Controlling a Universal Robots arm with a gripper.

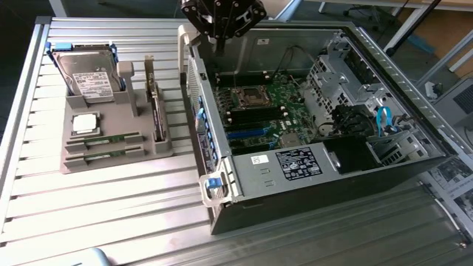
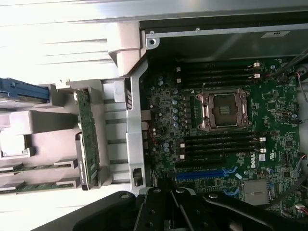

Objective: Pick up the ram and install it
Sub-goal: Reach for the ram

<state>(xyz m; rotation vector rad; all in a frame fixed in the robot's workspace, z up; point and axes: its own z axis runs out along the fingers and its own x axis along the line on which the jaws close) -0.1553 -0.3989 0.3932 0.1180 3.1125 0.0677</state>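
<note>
Exterior view: 2 ram sticks [image 1: 103, 139]

The holder [image 1: 111, 119] is plain grey. The two ram sticks [image 1: 103, 139] slotted in it are green. The hard drive [image 1: 88, 75] standing in it is silver with a white label, framed by a blue carrier [image 1: 63, 47]. Beside the holder, the motherboard [image 1: 258, 111] is green with black slots and one blue slot [image 1: 247, 133], inside a black case [image 1: 310, 199]. Under the holder, the table [image 1: 96, 205] is silver with ribbed stripes.
</note>
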